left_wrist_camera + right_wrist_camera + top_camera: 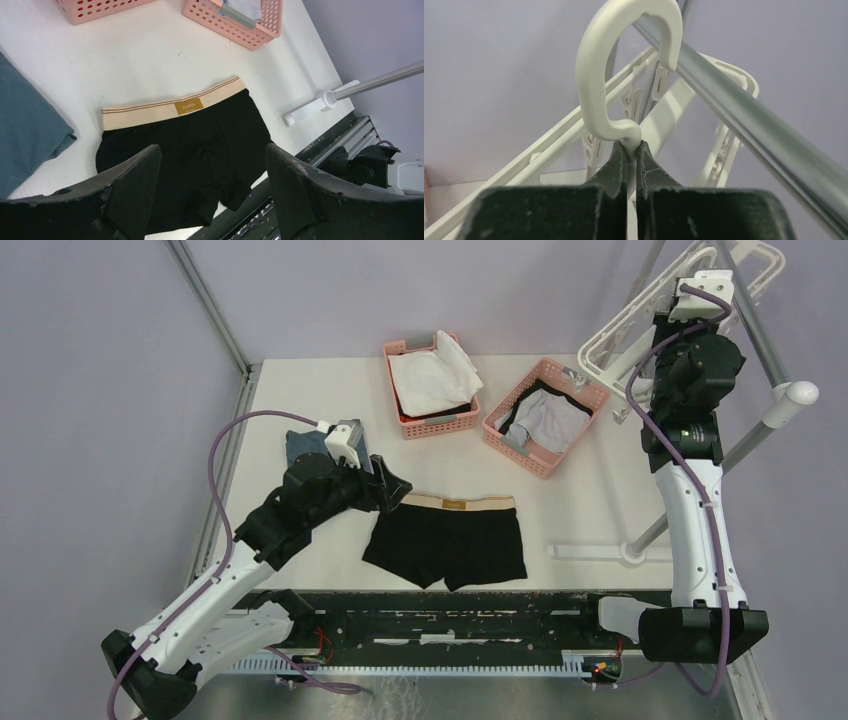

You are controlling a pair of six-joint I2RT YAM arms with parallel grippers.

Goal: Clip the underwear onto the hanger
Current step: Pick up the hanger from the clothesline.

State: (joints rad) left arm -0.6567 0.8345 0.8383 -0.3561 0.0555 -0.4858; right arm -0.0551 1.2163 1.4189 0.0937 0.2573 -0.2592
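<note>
— Where does the underwear lie?

— Flat on the white table, close to its near edge and about midway between the two arms. The beige waistband is on the far side and the two short legs point near.

— And the left gripper?

— In the top view it hangs over the left end of the waistband. Its jaws are spread wide with nothing between them. The wrist view looks past both fingers onto the black fabric, and no contact shows.

— What lies beside it?

— A folded blue-grey cloth, just to the far left of that gripper and partly hidden by the wrist.

— The hanger?

— Up at the far right, tilted, well apart from the underwear. Its white hook curls in front of a metal rod, and small clips hang along its rails.

— How does the right gripper stand?

— Its jaws are pressed together on the neck just below the hook, pinching the hanger there.

— Anything else on the table?

— Two pink baskets on the far side. The left basket holds a white garment, and the right basket holds a pale grey garment. A white stand base lies to the right of the underwear.
</note>
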